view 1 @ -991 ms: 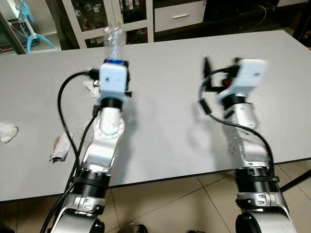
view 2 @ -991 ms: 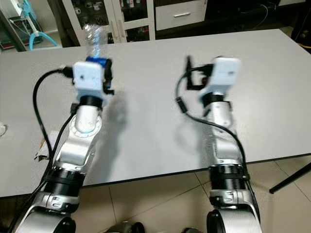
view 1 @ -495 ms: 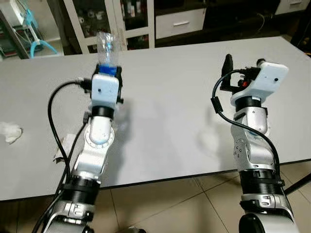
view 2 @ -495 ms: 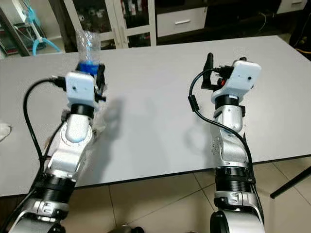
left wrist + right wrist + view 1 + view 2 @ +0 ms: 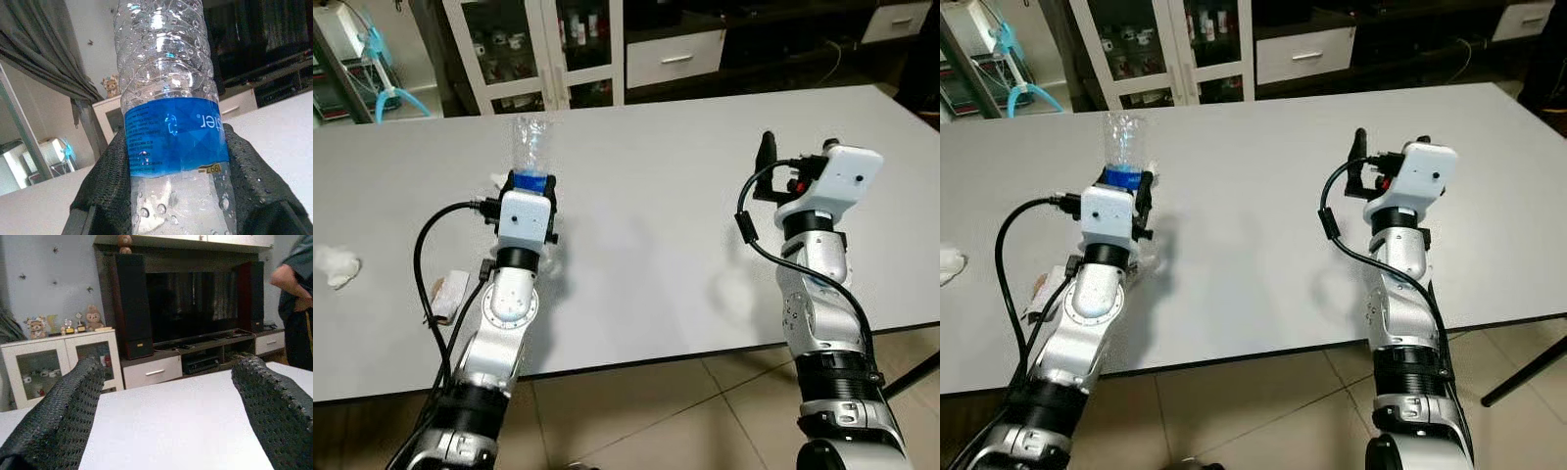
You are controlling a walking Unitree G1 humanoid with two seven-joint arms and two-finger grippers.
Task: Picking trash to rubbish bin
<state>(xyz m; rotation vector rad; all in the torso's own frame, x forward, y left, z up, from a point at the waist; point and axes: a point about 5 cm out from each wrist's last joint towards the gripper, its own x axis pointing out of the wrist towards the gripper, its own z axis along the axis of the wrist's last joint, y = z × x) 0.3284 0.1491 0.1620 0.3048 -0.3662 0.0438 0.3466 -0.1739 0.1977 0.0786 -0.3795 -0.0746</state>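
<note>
One clear plastic bottle with a blue label is held upside down above the white tabletop, clamped between the two black fingers of the left claw. The label's white lettering appears upside down and is cut off, ending in "ster". The right claw is raised over the tabletop, spread wide and holding nothing. At least four pieces of trash lie at the robot's left: two crumpled white tissues, one flattened wrapper and one clear plastic piece.
</note>
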